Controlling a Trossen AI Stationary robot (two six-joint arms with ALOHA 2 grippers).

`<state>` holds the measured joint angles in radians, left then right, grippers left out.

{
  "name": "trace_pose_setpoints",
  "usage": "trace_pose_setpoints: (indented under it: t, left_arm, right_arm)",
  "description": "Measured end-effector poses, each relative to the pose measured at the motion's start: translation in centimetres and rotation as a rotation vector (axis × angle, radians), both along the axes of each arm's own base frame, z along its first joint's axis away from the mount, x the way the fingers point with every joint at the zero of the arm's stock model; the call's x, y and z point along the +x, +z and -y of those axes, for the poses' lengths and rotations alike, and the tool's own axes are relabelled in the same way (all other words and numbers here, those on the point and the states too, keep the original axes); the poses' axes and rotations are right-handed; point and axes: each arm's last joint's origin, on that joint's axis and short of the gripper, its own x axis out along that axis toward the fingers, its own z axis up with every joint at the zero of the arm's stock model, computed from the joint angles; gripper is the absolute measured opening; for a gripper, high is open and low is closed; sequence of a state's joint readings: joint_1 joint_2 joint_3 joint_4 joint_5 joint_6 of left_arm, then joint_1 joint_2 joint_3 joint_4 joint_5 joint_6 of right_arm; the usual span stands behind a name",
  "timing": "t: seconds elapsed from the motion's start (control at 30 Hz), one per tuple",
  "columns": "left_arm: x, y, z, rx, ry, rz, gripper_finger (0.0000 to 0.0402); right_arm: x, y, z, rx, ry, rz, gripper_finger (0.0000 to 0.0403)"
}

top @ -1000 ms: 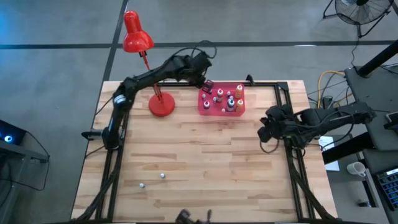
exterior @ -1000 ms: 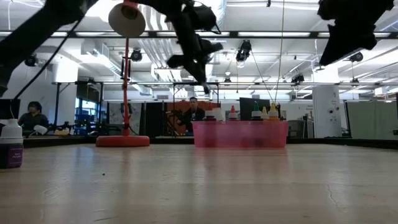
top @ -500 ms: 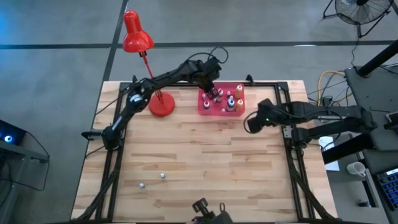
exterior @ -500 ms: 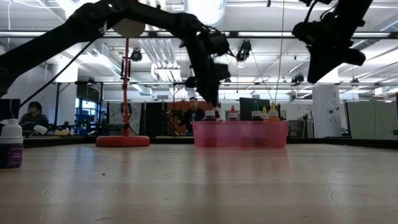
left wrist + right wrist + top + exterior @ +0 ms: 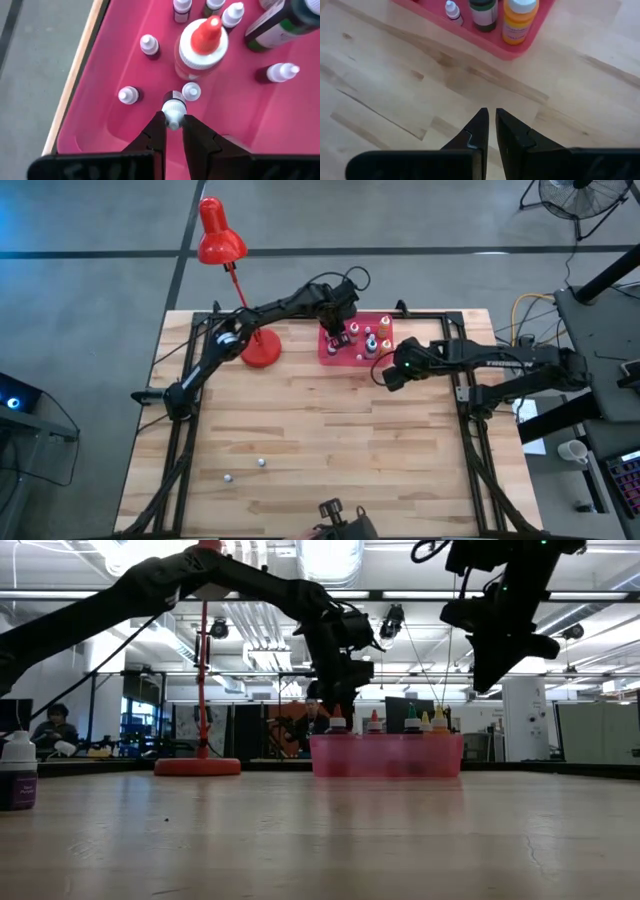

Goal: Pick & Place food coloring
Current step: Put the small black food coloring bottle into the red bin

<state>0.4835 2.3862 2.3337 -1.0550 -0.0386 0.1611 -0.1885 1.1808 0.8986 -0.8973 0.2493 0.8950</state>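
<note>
A small bottle (image 5: 173, 107) is pinched by the left gripper (image 5: 172, 125) inside the pink tray (image 5: 107, 95), so it's best set down in a free spot and released, while the right gripper (image 5: 491, 120) is kept shut just right of the tray.

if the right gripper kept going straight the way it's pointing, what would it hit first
Probably the bare wooden table just short of the pink tray. The right gripper, shut and empty, points down at the boards; the exact spot is uncertain.
</note>
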Motion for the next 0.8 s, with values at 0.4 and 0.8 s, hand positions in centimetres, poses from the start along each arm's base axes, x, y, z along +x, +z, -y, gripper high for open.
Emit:
trace_pose_setpoints:
  t: [0.4,0.8]
  left_arm:
    - [-0.1,-2.0,0.2,-0.020,-0.032,-0.063,0.0021]
    - [0.1,-3.2,0.1,-0.003,-0.049,-0.059,0.0024]
  right_arm:
    - [0.8,0.3,0.4,-0.021,0.034,-0.005,0.0028]
    - [0.8,0.3,0.4,-0.034,0.068,-0.017,0.0028]
